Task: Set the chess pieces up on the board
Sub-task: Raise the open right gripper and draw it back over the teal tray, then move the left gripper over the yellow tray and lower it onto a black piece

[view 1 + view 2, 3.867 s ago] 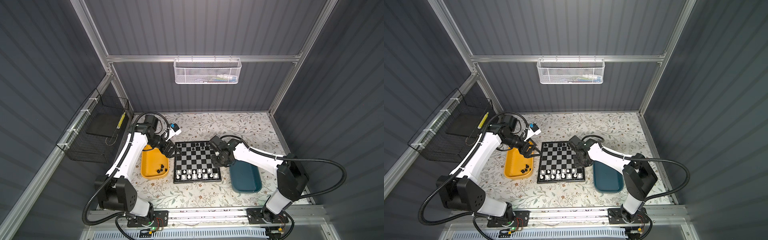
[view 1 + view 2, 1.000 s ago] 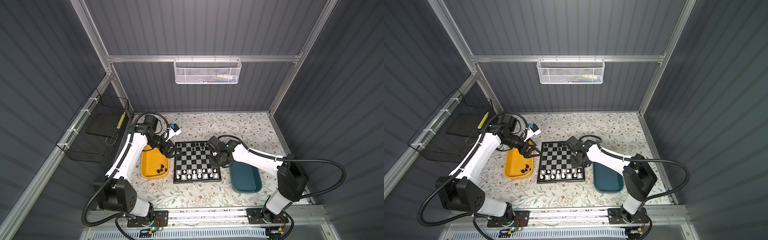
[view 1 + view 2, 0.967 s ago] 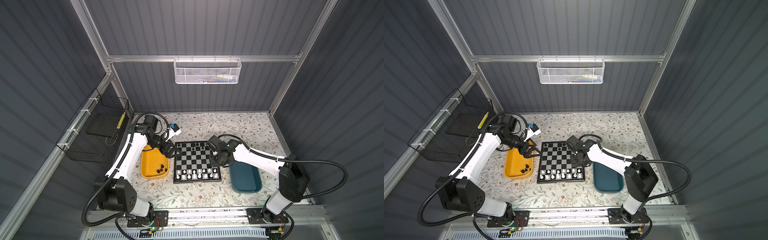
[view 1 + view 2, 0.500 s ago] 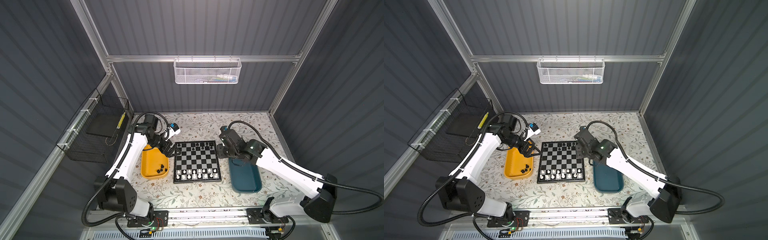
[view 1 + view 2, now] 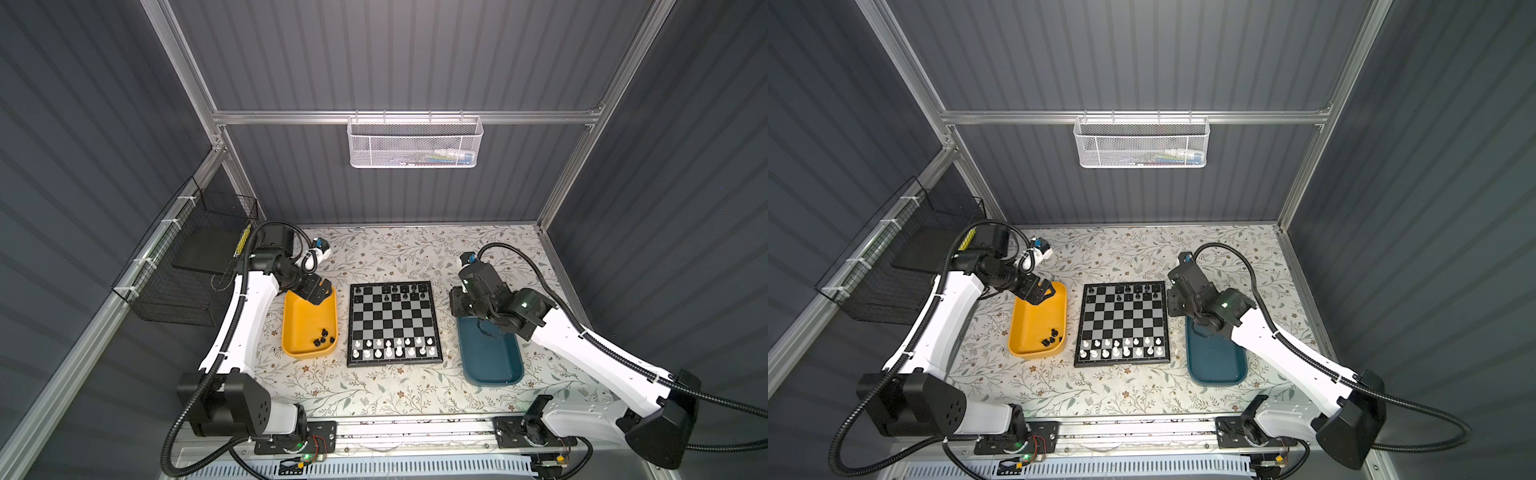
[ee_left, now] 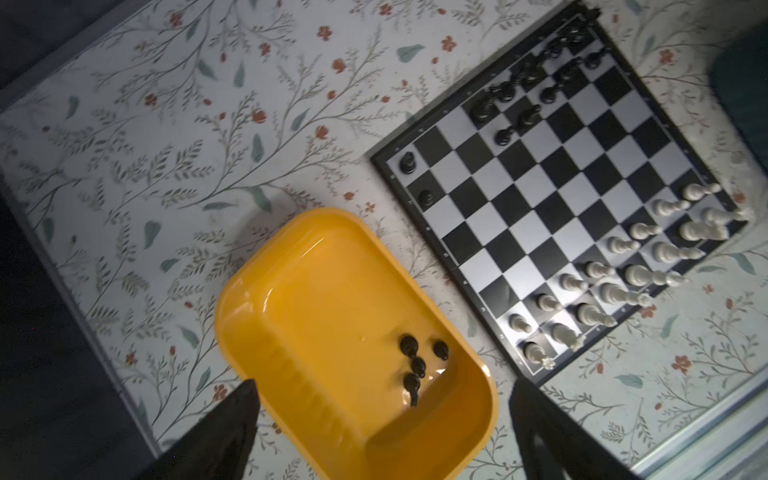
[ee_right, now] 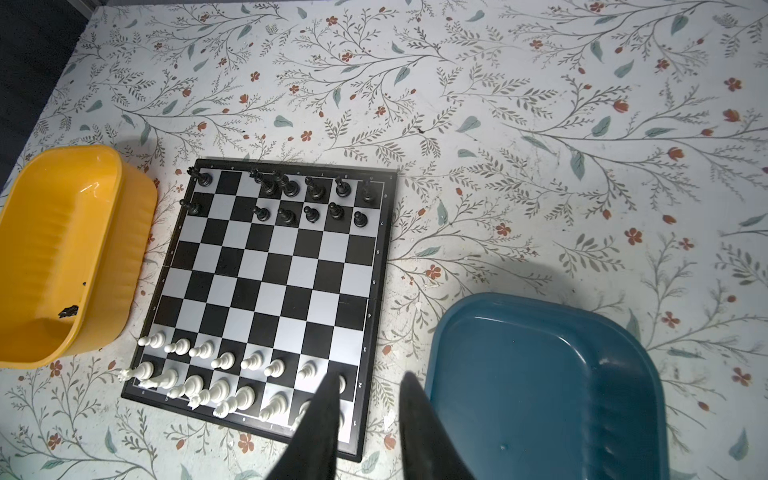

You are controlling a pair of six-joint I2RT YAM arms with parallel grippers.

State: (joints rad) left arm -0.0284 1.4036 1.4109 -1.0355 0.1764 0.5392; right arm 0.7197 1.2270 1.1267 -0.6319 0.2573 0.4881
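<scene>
Four black chessmen (image 6: 417, 365) still lie in the yellow tray (image 6: 316, 299), and the left gripper (image 6: 382, 384) hangs over it with fingers wide apart. The right gripper (image 7: 369, 376) has just drawn back off the board (image 5: 392, 324) toward the teal tray (image 5: 490, 361), fingers narrowly parted, nothing between them. The white chessmen (image 5: 392, 348) fill their two near rows. Black's far rows show gaps, so I'd guess only the left arm's picks remain.

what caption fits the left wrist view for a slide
Open left claw over the yellow tray holding four black chess pieces, beside the board with white pieces lined up
</scene>
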